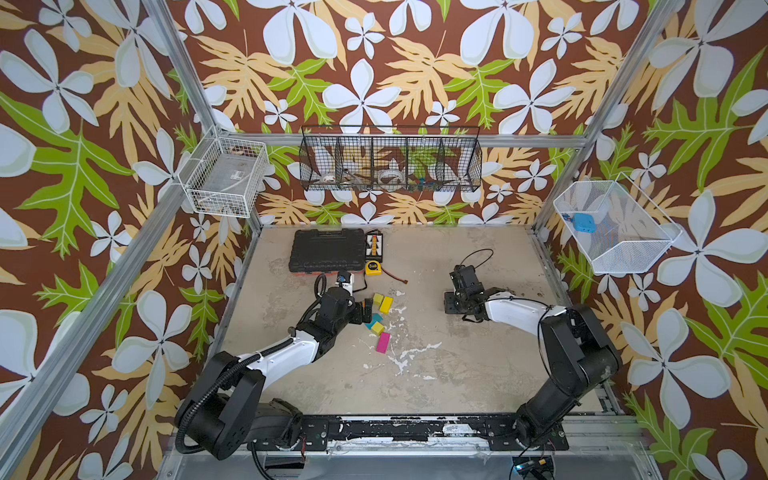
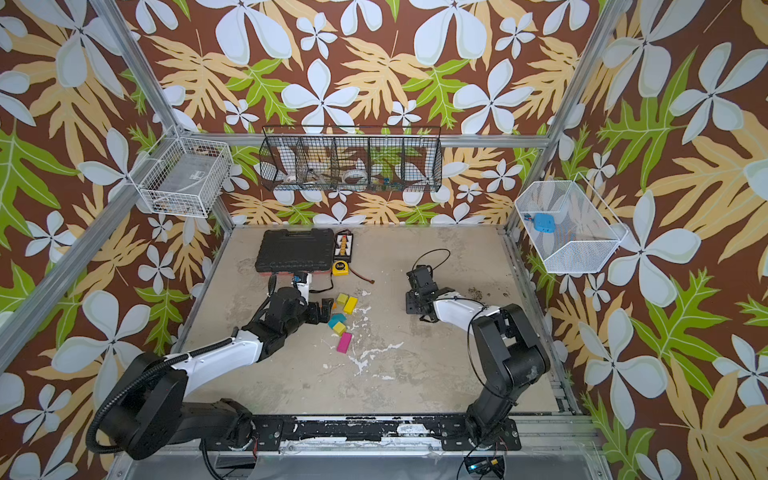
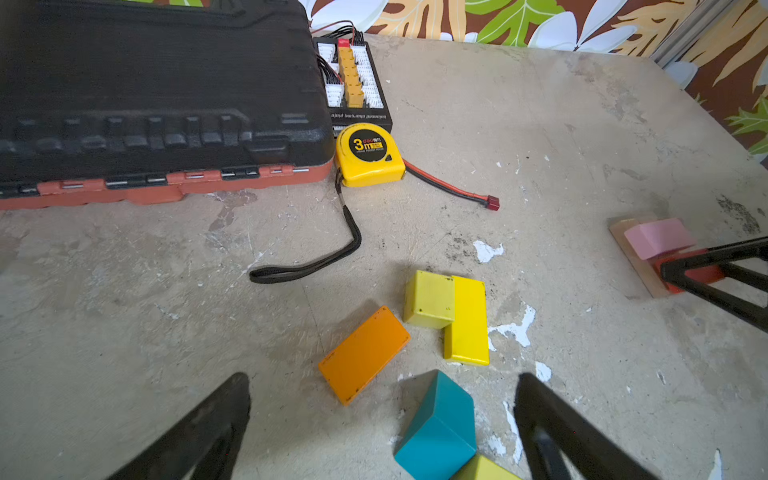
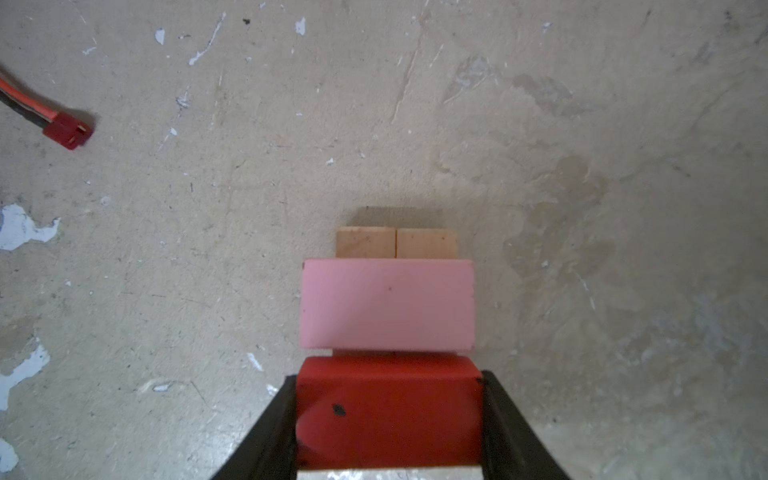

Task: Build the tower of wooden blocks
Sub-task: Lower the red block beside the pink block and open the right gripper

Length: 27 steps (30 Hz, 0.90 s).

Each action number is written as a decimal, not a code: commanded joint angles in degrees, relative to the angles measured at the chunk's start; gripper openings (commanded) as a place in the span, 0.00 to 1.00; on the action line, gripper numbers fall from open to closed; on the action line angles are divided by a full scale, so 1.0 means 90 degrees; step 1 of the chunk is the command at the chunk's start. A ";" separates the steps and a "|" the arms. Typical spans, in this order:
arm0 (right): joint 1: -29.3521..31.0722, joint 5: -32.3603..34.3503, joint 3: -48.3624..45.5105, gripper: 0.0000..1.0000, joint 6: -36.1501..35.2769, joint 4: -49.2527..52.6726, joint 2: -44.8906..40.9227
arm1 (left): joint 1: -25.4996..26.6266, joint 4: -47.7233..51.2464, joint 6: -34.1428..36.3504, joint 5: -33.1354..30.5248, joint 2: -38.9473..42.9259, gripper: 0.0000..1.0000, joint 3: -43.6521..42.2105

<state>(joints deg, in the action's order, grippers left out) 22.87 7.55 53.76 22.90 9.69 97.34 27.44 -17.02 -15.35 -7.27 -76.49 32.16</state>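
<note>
Two tan planks lie side by side with a pink brick across them. My right gripper is shut on a red brick right beside the pink one, over the planks. In both top views the right gripper hides this stack. My left gripper is open and low over loose blocks: an orange brick, a teal wedge, a yellow cube and a yellow brick. A magenta brick lies nearer the front.
A black tool case, a charging board and a yellow tape measure sit at the back left. A red-plugged cable trails towards the middle. Wire baskets hang on the walls.
</note>
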 commanded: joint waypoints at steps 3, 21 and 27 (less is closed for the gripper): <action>0.0012 0.0097 0.0100 0.20 -0.0034 0.0114 0.0081 | -0.0002 -0.0131 0.0002 0.0007 -0.0007 1.00 0.0045; 0.0002 0.0098 0.0226 0.43 -0.0043 0.0183 0.0238 | -0.0002 -0.0141 0.0002 0.0053 -0.0046 1.00 0.0059; 0.0006 0.0070 0.0220 0.52 -0.0041 0.0168 0.0254 | -0.0002 -0.0132 0.0002 0.0075 -0.0061 1.00 0.0059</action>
<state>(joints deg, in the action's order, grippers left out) 22.92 8.60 55.61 22.31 9.91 99.44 27.44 -17.02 -15.35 -7.03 -76.90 32.23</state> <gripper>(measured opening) 0.544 0.998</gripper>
